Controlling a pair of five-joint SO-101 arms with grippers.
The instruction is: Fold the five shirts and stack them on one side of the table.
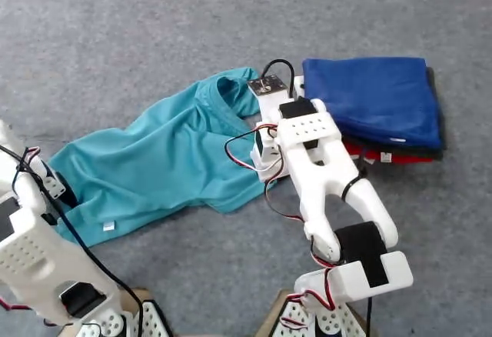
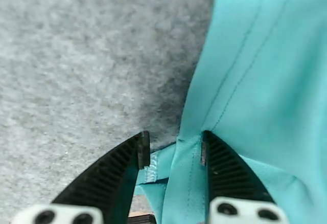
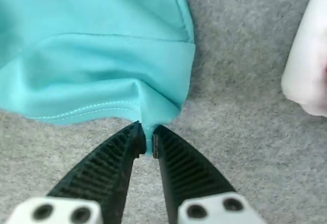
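Observation:
A teal shirt (image 1: 165, 160) lies loosely spread at the middle-left of the grey table. My right gripper (image 3: 148, 142) is shut on a pinch of the teal shirt's (image 3: 97, 55) hem; from above, this gripper (image 1: 260, 146) is at the shirt's right edge, mostly under its own arm. My left gripper (image 2: 172, 150) is open at the shirt's left corner, with a fold of the teal shirt (image 2: 255, 81) between its fingers. In the high view the left gripper (image 1: 58, 188) is at the table's left edge. A folded stack sits at the right with a blue shirt (image 1: 373, 98) on top.
Under the blue shirt lie a black shirt and a red shirt (image 1: 388, 154), their edges showing at the stack's near side. The right arm's white body (image 1: 323, 175) runs between the teal shirt and the stack. Bare grey felt (image 1: 115, 37) spans the far side.

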